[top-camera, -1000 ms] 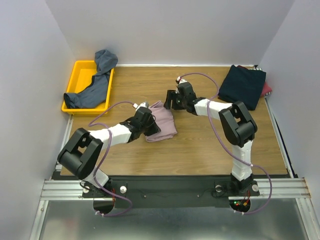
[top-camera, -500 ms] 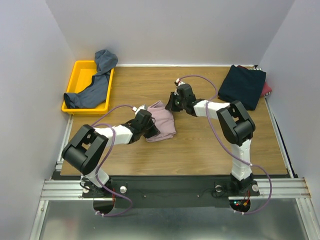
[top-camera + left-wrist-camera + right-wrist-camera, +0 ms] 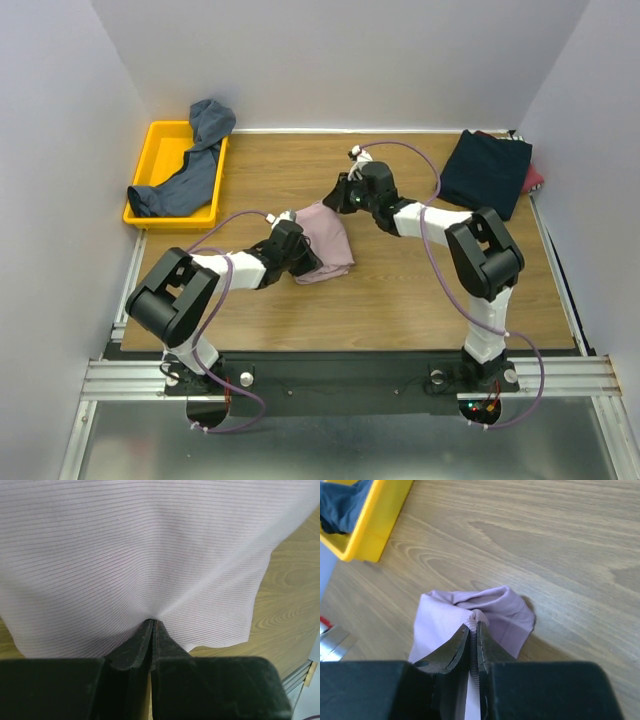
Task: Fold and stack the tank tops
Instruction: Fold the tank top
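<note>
Tank tops lie in three places across our table (image 3: 400,290). Far left, the blue-grey tank top (image 3: 190,175) drapes over the yellow tray (image 3: 168,148), well apart from both arms. Mid-table, our left gripper (image 3: 305,262) is clamped on the near-left edge of the pink tank top (image 3: 330,235). Its wrist view shows the jaws pinched tight on ribbed pink cloth (image 3: 150,555) that puckers at the tips. The right gripper (image 3: 338,200) is closed on the far edge, a small fold of pink fabric caught between its jaws (image 3: 475,617).

So the pink tank top lies between our two grippers, its long axis running from far to near and leaning slightly right. The navy tank top (image 3: 485,172), with the red tank top (image 3: 535,180) peeking out beside it, sits at the far right. We judge the right arm nearer to that pile, so the carry would run rightward and away from us.
</note>
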`<control>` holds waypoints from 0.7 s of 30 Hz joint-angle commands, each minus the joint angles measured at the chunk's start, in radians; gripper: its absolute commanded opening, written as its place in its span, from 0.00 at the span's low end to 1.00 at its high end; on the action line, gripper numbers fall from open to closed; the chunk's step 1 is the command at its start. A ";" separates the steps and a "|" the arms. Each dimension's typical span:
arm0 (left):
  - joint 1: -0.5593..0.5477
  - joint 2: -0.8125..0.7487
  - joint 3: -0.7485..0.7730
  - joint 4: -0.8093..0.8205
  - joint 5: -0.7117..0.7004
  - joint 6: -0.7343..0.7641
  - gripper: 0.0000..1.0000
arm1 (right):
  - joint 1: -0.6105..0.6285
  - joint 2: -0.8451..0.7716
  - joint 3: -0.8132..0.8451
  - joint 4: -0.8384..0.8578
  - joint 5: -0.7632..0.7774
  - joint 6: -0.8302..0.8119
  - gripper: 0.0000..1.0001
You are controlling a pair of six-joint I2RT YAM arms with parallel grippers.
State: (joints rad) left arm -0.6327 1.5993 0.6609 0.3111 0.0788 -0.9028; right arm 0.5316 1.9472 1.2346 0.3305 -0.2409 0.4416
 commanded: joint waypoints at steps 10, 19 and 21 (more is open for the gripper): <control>-0.001 0.005 -0.024 -0.029 0.041 0.036 0.16 | 0.005 0.168 0.101 -0.001 0.218 -0.023 0.48; 0.001 -0.134 0.043 -0.069 0.078 0.077 0.36 | 0.005 0.049 0.158 -0.177 0.380 -0.050 0.89; 0.008 -0.169 0.080 -0.099 0.058 0.084 0.36 | 0.005 -0.014 0.143 -0.217 0.400 -0.023 0.89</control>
State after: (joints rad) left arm -0.6327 1.5291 0.6636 0.2634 0.1364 -0.8589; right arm 0.5316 2.0811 1.3354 0.1947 0.0582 0.4126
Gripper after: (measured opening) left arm 0.357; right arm 0.891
